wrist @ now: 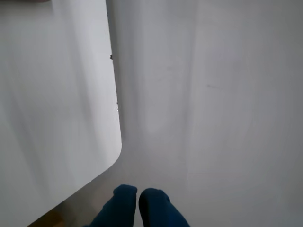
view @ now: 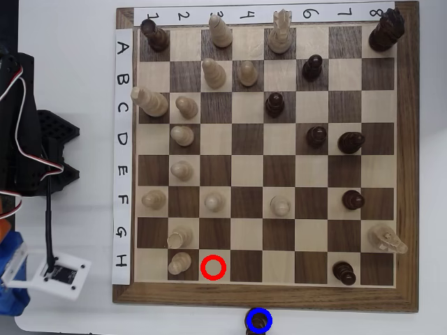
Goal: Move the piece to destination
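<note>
Dark-brown pawn [view: 259, 322] already sits inside the blue ring [view: 258, 310], bottom centre of the overhead view, just below the chessboard [view: 126, 296].

My blue jaws [wrist: 138, 195] look pressed together and empty at the bottom of the wrist view, over bare white bench [wrist: 213, 94]. I judge the arm [view: 21, 146], at the overhead frame's left edge, well apart from the pawn; the red ring [view: 214, 268] stands empty.

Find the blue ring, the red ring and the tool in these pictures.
Blue ring [view: 248, 319]: overhead view, bottom centre, just below the chessboard.
Red ring [view: 204, 268]: overhead view, on the chessboard's bottom row.
Tool [wrist: 138, 197]: wrist view, midway between the two blue fingertips.
</note>
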